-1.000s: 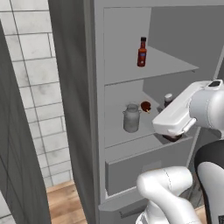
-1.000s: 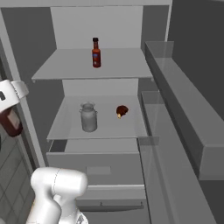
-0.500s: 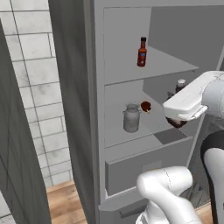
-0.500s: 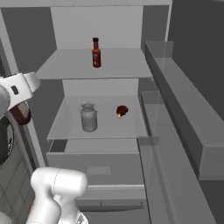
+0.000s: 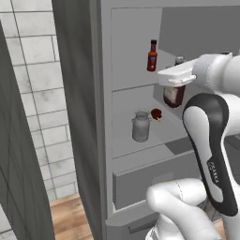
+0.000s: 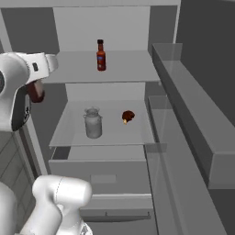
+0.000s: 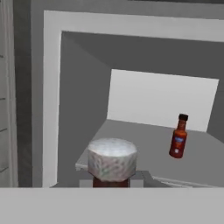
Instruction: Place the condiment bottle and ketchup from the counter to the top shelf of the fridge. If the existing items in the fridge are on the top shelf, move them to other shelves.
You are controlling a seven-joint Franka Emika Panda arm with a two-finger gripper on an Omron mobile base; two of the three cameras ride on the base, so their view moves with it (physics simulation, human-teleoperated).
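Fridge (image 6: 69, 27) stands open, door swung to the right in the right base view; interior count: two flat shelf plates and one drawer; top shelf (image 6: 133, 71) carries one item, a small red sauce bottle with a dark cap (image 6: 101, 55), upright, toward the middle of the plate and set back from the front edge; the same bottle shows in the hand view (image 7: 178, 136) right of centre on that plate; the shelf below (image 6: 114, 133) carries two items, well apart from each other: one grey metal milk can (image 6: 92, 122) with lid, upright, left of centre, and one brown chicken drumstick (image 6: 128, 116) lying to its right and further back; drawer (image 6: 105, 172) beneath is shut flush; gripper (image 5: 176, 79) is clamped on one dark red-brown bottle with a pale speckled cap (image 5: 174, 94), held upright in front of the fridge opening at about the level of the top shelf, outside its front edge and touching no shelf; in the hand view the cap (image 7: 112, 158) sits at the bottom centre, with the shelf's near edge just behind it; total bottles counted: two, one shelved, one held.
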